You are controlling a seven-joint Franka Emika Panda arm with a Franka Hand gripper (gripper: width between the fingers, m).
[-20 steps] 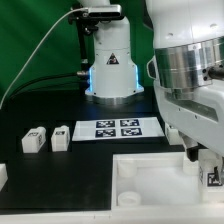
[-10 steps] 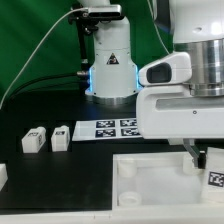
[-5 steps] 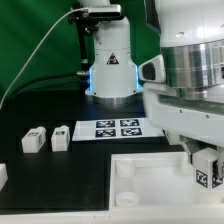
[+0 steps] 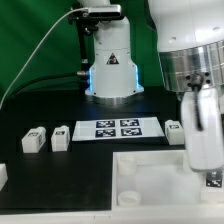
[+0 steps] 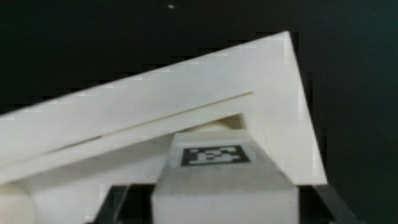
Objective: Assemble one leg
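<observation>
My gripper (image 4: 207,168) is shut on a leg (image 4: 212,180), a small white post with a black-and-white tag. It holds the leg upright over the right end of the large white tray-like piece (image 4: 150,170). In the wrist view the held leg (image 5: 219,165) sits between the dark fingers (image 5: 121,206) of my gripper (image 5: 222,208), with a corner of the tray-like piece (image 5: 160,100) right beyond it. Whether the leg touches the piece, I cannot tell. Two more legs (image 4: 35,139) (image 4: 60,137) lie on the black table at the exterior view's left.
The marker board (image 4: 118,128) lies in the middle of the table. Another white leg (image 4: 175,131) lies just to its right, behind my arm. A small white part (image 4: 3,173) shows at the left edge. The robot base (image 4: 110,65) stands at the back.
My wrist has turned in place over the tray-like piece's right end, still gripping the leg. The leg has barely shifted. The leg beside the marker board has come into view.
</observation>
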